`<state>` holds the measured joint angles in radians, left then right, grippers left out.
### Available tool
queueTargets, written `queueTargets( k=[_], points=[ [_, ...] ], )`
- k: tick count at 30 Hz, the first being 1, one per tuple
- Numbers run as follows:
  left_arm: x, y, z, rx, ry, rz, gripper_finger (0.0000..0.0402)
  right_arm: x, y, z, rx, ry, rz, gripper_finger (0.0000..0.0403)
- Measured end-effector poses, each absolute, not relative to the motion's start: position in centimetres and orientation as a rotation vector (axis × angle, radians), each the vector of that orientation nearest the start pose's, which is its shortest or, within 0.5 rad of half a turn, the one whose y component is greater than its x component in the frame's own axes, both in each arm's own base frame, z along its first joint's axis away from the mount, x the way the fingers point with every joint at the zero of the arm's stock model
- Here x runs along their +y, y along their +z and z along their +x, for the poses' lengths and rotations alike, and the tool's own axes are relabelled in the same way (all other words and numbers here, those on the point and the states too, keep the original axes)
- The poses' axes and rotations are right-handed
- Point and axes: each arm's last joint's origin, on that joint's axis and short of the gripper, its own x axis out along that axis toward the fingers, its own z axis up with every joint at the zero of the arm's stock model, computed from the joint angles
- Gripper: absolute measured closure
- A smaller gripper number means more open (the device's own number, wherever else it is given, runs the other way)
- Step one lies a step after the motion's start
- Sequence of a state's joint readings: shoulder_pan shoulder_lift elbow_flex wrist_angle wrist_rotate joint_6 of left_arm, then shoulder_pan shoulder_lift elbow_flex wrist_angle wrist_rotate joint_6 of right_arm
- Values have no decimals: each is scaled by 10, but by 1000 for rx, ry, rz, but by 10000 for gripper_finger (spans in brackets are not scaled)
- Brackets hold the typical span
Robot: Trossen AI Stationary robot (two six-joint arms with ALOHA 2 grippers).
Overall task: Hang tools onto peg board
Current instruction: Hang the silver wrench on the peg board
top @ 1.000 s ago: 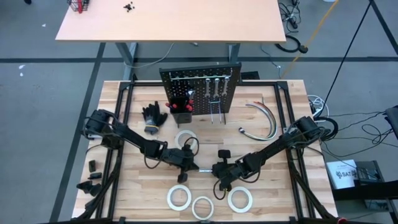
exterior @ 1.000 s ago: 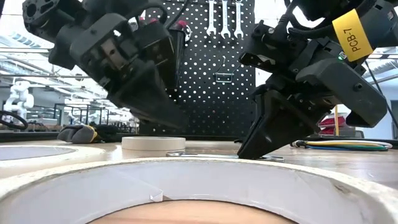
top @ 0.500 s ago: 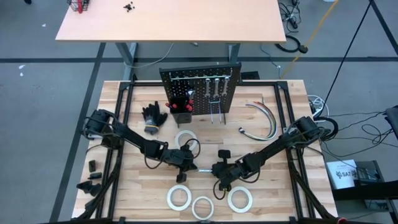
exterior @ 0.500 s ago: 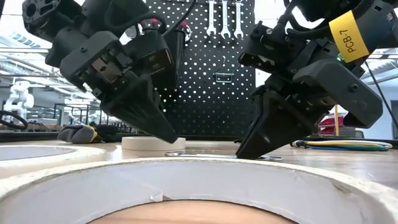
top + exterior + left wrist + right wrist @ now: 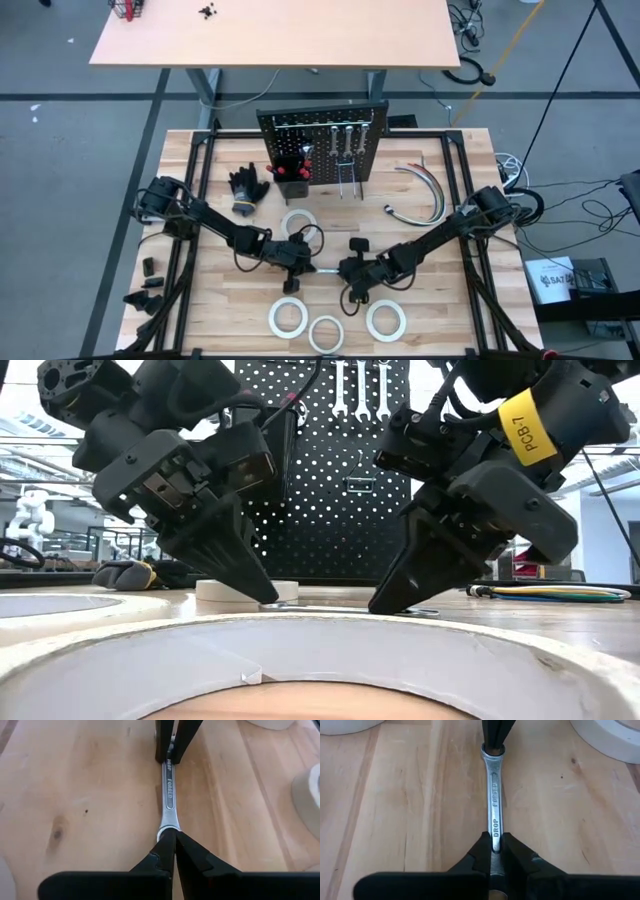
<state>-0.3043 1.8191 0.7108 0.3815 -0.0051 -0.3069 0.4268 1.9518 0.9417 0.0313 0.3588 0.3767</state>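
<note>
A silver wrench (image 5: 494, 802) lying flat on the wooden tabletop (image 5: 440, 315), well in front of the peg board (image 5: 322, 140), is clamped toward one end by the right gripper, with the closed left gripper's tips at the ring hole in the other

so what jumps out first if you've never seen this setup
Both dark grippers meet mid-table on one small silver drop-forged wrench lying flat on the tan wooden tabletop: the left gripper's shut tips at the ring hole in one end, the right gripper clamped toward the other. Behind stands the upright black perforated peg board; three white tape rings lie in front.
</note>
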Motion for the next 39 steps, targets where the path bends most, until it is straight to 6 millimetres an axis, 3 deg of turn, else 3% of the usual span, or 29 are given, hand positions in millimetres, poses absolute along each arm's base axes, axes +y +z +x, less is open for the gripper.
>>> queueTargets(
  k=[5, 11, 16, 22, 26, 31, 35, 39],
  points=[
    [-95, 89, 304, 825, -148, -190, 385, 134, 95, 329, 862, -105, -16, 367],
    [-97, 79, 309, 808, -160, -225, 398, 133, 110, 331, 796, -90, -22, 314],
    [-94, 78, 309, 808, -150, -238, 400, 130, 150, 326, 709, -111, 31, 274],
    [-93, 78, 310, 816, -155, -256, 401, 121, 178, 296, 860, -175, 186, 255],
    [-92, 77, 310, 822, -167, -273, 401, 126, 169, 280, 985, -128, 268, 258],
    [-90, 77, 311, 840, -199, -330, 401, 137, 148, 274, 921, -54, 307, 257],
    [-86, 80, 314, 823, -261, -412, 401, 149, 140, 280, 819, 19, 185, 260],
    [-82, 81, 316, 818, -267, -435, 401, 152, 120, 281, 825, -6, 13, 265]
  ],
)
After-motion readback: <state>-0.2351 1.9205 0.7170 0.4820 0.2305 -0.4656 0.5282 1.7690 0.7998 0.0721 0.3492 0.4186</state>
